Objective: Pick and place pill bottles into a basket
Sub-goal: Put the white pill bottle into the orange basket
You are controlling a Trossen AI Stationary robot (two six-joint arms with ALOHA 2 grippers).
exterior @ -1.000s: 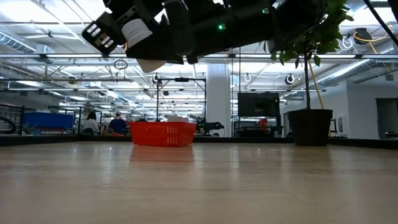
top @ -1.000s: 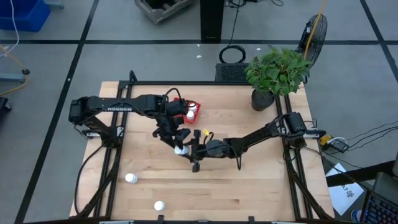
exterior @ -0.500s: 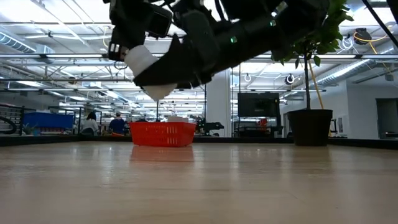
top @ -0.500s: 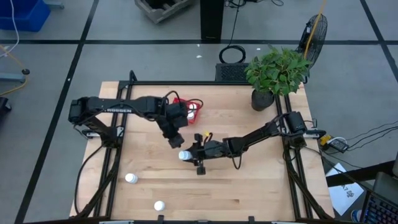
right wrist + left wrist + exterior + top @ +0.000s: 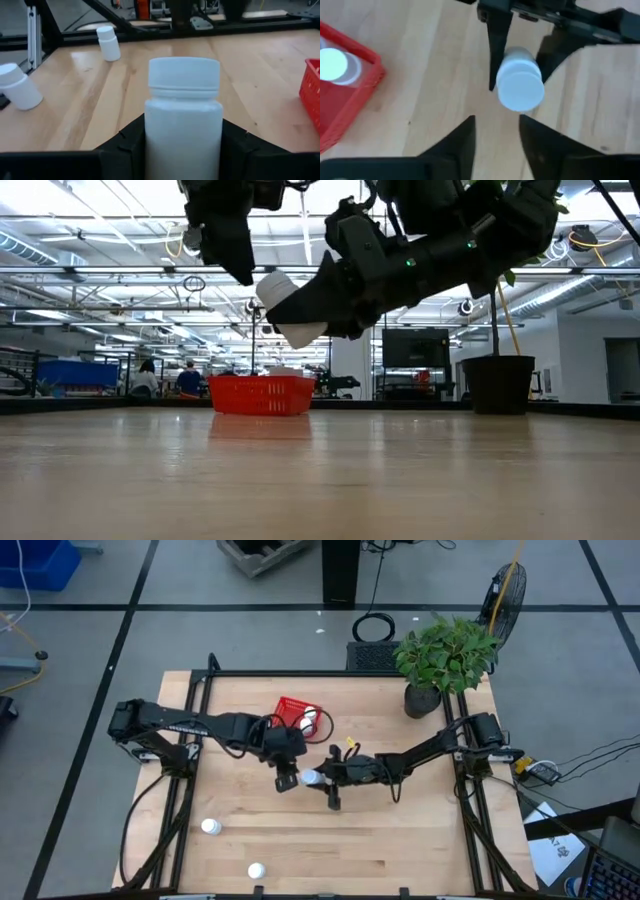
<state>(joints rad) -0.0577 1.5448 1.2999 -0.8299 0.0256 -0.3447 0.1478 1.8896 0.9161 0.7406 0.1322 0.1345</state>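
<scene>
My right gripper (image 5: pixel 320 777) is shut on a white pill bottle (image 5: pixel 309 777) above the middle of the table. My left gripper (image 5: pixel 288 780) is open and empty just left of that bottle's cap, its fingers (image 5: pixel 462 142) pointing down. The red basket (image 5: pixel 292 708) stands on the table behind them, with white bottles (image 5: pixel 310 722) inside; it also shows in the low view (image 5: pixel 261 394). Two more bottles stand on the wood near the front left, one (image 5: pixel 210 827) farther in and one (image 5: pixel 257 870) at the near edge. My right gripper pinches the bottle's body (image 5: pixel 182 135) between its two fingers (image 5: pixel 131 145), one on each side. The fingers come roughly level from the table's right and lie across the bottle. Its cap (image 5: pixel 521 90) sticks out above the fingertips toward the left. The bottle is lifted clear (image 5: pixel 282 295), cap end tilted steeply up.
A potted plant in a black pot (image 5: pixel 422 700) stands at the far right corner of the table. The two loose bottles also show in the right wrist view, one (image 5: pixel 108 43) farther off and one (image 5: pixel 19 89) closer. Bare wood lies across the near right half.
My right gripper has carried the bottle toward the table's right edge. My left arm has turned its gripper, which now stands apart from the bottle. The basket is now uncovered in the high view.
</scene>
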